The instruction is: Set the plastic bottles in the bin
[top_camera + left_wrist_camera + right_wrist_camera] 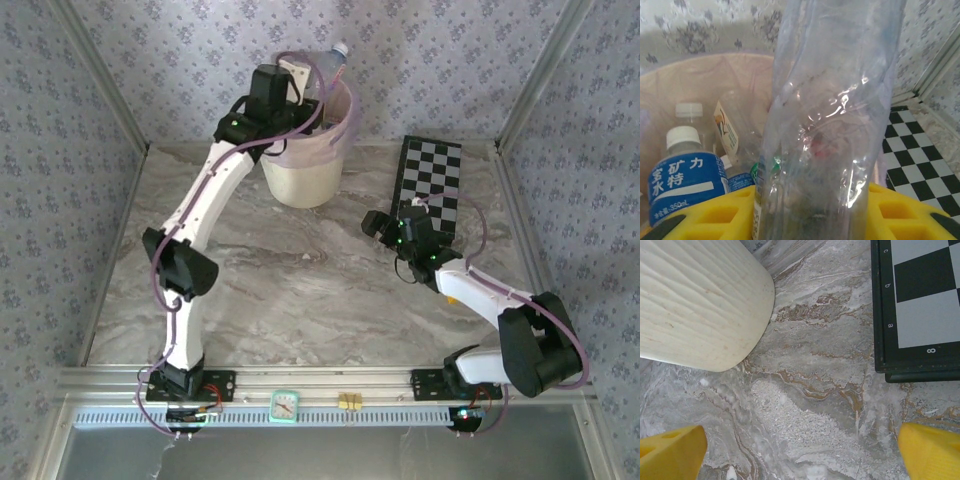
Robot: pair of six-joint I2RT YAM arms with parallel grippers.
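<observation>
Bottle (330, 62) stands nearly upright, cap up, clamped in the left gripper (288, 88) directly over the bin (300, 180), where other bottles (682, 175) lie. Right gripper (392, 222) gapes empty, farther off, above the table (300, 280).

You have the bin (300, 180) at the far middle of the bench (300, 300), with the checkerboard (432, 180) lying flat to its right. Your left fingers (900, 210) sit over the bin's mouth, a bottle (835, 115) between them, and more bottles (682, 175) stand inside below. Your right fingers (670, 452) hang over the bench between bin and checkerboard.
</observation>
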